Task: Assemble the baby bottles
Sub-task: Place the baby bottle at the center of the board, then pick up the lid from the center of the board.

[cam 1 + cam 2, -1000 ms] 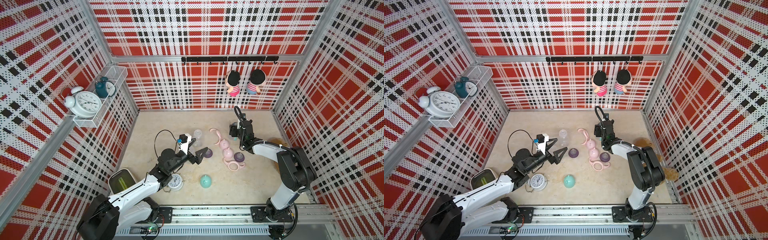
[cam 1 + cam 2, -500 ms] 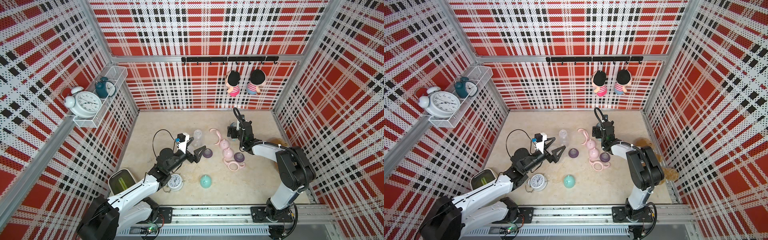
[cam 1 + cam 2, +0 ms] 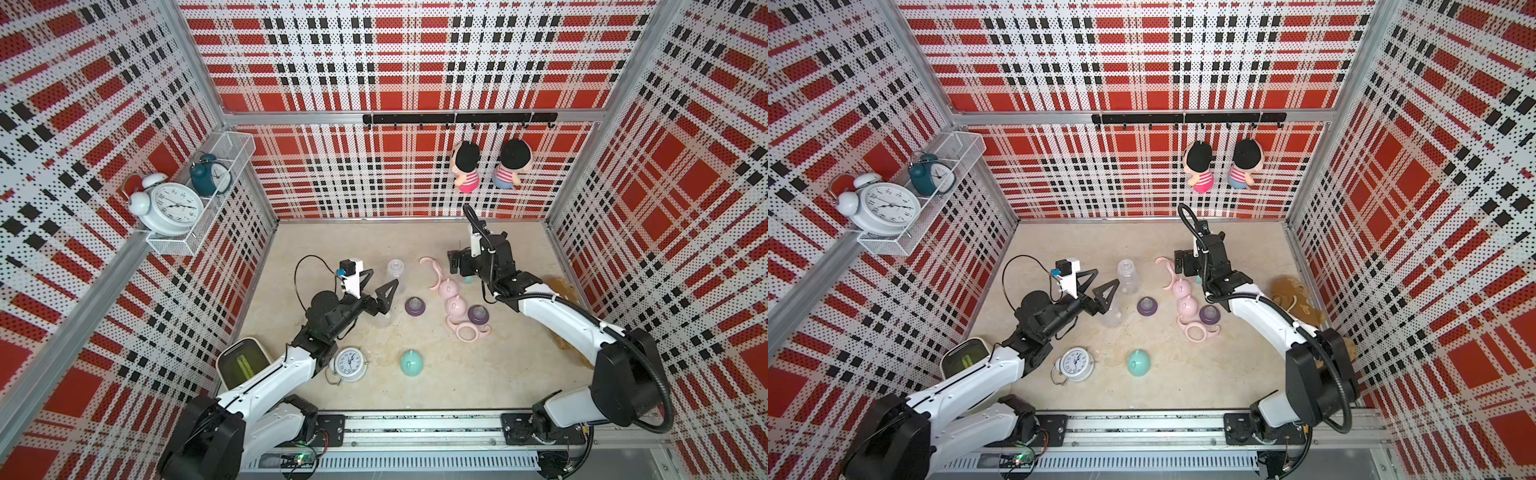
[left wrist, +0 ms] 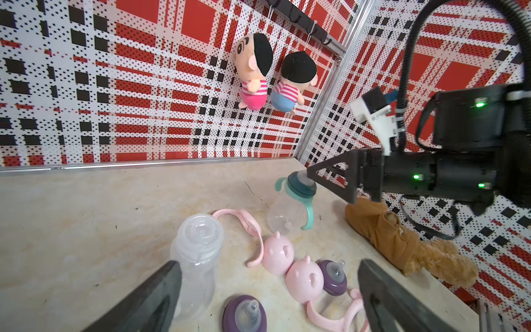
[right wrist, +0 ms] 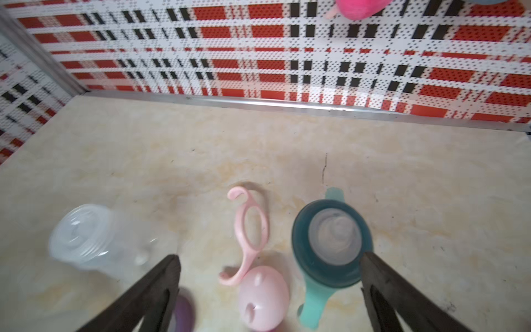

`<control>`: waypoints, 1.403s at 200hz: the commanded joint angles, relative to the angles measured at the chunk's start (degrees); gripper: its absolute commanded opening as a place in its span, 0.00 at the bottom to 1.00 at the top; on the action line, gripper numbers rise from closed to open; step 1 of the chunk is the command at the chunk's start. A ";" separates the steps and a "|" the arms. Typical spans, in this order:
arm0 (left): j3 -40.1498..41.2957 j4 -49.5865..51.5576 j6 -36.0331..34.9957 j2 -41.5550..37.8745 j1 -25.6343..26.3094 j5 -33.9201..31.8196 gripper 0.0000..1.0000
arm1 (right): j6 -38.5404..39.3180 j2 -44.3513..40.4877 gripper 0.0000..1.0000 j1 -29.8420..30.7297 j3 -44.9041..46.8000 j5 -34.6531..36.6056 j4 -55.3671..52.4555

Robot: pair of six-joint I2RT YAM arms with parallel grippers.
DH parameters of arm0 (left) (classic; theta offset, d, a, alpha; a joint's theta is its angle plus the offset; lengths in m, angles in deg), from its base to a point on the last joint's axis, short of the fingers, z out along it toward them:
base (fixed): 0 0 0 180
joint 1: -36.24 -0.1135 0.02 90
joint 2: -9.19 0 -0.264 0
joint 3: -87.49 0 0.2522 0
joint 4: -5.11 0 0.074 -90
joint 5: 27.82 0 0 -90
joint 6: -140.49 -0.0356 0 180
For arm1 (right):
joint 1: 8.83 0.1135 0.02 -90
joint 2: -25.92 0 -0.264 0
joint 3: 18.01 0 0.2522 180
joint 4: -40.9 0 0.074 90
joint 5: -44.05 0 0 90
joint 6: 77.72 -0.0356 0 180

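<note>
A teal-collared bottle (image 4: 290, 207) with teal handles stands upright at the back right. My right gripper (image 5: 269, 257) hangs open over it, the collar (image 5: 330, 244) just inside one finger. A clear bottle (image 3: 395, 270) stands mid-floor. Another clear one (image 3: 1113, 316) lies under my open, empty left gripper (image 3: 378, 291). Two pink eared caps (image 3: 449, 287), two purple nipple collars (image 3: 414, 306) and two pink handle rings (image 3: 467, 330) lie between the arms. In both top views a teal cap (image 3: 411, 362) sits nearer the front.
A white alarm clock (image 3: 349, 365) and a white box (image 3: 243, 365) lie beside the left arm. A brown plush toy (image 3: 1291, 299) lies by the right wall. Two dolls (image 3: 467, 166) hang on the back wall; a wire shelf (image 3: 174, 245) holds clocks.
My right gripper's jaws have opened wide above the teal bottle. My left gripper has moved a little forward and to the left.
</note>
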 commanded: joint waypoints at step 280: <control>-1.39 -2.72 4.55 2.41 -3.65 0.33 0.98 | -1.21 8.38 0.85 36.99 15.42 -7.22 -2.92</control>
